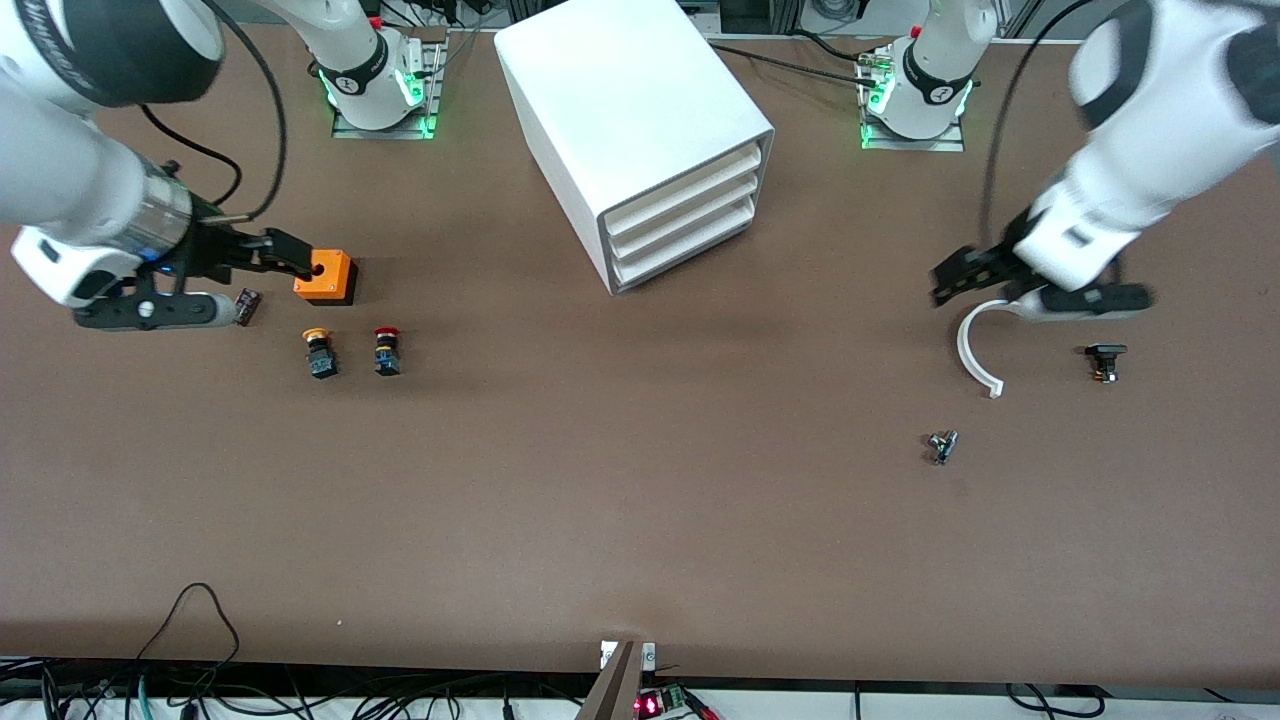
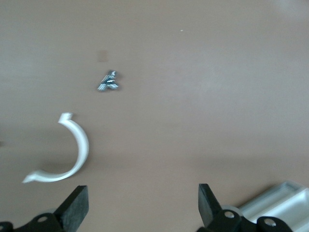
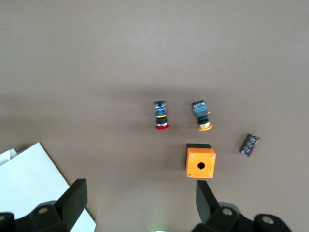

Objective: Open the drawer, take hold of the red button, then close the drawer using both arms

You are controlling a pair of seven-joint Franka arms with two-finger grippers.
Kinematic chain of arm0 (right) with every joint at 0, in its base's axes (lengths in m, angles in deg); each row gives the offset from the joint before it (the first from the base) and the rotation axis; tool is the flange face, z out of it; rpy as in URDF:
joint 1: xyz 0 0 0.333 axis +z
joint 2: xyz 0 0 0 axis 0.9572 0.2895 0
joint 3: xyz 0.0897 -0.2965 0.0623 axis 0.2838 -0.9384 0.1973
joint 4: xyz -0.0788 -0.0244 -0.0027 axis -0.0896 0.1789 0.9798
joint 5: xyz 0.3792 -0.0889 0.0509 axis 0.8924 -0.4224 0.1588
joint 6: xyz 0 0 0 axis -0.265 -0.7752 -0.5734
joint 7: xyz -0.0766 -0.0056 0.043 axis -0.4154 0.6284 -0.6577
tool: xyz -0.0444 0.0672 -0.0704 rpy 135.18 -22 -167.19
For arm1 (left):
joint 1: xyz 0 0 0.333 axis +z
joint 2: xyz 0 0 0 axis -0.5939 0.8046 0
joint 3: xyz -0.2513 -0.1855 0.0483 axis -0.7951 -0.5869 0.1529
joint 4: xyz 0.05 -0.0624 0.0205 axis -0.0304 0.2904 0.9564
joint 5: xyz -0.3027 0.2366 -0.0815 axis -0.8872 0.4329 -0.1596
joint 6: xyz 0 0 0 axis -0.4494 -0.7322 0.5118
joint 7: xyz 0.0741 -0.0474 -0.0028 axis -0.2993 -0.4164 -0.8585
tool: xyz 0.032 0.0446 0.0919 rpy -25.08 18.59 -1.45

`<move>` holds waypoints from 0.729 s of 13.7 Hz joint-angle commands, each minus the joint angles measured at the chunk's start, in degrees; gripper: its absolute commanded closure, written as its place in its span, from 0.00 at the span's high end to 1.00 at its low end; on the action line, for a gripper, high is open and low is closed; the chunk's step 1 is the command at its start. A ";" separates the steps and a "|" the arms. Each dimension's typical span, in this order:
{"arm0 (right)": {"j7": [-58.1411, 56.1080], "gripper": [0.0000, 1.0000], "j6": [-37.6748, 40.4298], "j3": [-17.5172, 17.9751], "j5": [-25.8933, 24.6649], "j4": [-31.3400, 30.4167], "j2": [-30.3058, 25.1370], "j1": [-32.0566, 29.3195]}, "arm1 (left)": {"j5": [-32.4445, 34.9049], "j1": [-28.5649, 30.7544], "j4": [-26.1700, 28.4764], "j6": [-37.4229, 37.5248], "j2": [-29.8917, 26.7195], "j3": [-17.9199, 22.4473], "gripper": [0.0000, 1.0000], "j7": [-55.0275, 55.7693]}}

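Only front view: drawer, all shut.

Brown table is showing a plain matte surface. White cabinet is carrying three white drawers. The button is wearing a red cap over a black-blue body; its neighbour is showing an orange-yellow cap. An orange box is sitting on a black base. A white curved strip is lying toward the left arm's end.
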 commanded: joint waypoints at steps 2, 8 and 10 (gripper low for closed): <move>0.64 1.00 0.44 4.57 -5.64 1.93 0.19 -9.53 | 7.85 0.07 -12.42 14.66 0.32 3.89 1.00 -8.36; -3.40 1.00 -0.09 4.13 -5.93 1.93 -2.45 -14.21 | 9.29 -0.37 -14.72 17.93 1.64 3.18 1.00 -10.21; -3.40 1.00 -0.09 4.40 -5.92 1.06 -3.59 -14.21 | 9.12 -0.29 -14.73 17.93 1.64 3.10 1.00 -10.30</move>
